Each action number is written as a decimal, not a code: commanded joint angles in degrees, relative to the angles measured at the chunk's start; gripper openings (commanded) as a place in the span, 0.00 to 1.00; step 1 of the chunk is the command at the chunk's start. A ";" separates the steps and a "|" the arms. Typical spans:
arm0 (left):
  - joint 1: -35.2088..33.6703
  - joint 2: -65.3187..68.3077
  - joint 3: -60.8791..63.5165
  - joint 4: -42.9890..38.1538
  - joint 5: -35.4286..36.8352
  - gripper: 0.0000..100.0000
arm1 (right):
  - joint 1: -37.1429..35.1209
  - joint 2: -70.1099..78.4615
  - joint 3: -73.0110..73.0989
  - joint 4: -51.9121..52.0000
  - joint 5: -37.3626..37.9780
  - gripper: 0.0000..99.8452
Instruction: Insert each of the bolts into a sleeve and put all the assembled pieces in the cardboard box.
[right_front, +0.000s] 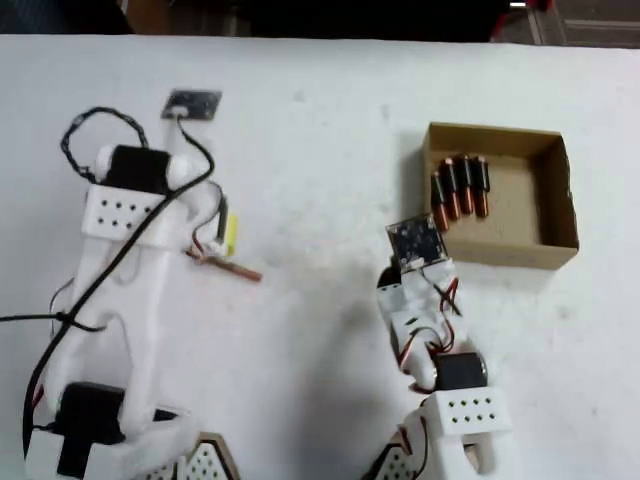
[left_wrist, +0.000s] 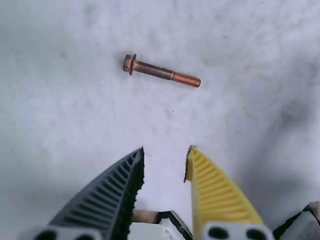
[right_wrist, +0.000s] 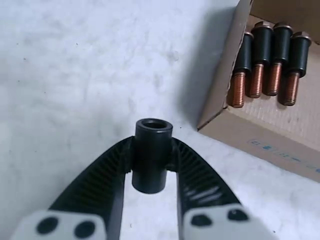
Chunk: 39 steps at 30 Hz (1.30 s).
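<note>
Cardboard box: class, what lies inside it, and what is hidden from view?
Inside the cardboard box lie four sleeved bolts side by side near one wall. Each bolt's middle is covered by its black sleeve.

The cardboard box (right_front: 500, 250) holds 4 assembled pieces (right_front: 460, 187); 1 bolt (right_front: 235, 268) lies by the left gripper (right_front: 222, 240).
</note>
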 joint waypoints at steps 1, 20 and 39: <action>0.40 -2.51 4.75 -6.33 0.53 0.16 | 0.48 -1.01 -0.26 -1.63 0.09 0.02; 0.13 -2.59 24.62 -32.26 17.05 0.08 | 0.48 -1.01 -0.26 -1.63 0.09 0.02; 0.13 -2.86 28.48 -33.14 17.05 0.10 | 0.48 -1.01 -0.26 -1.63 0.09 0.02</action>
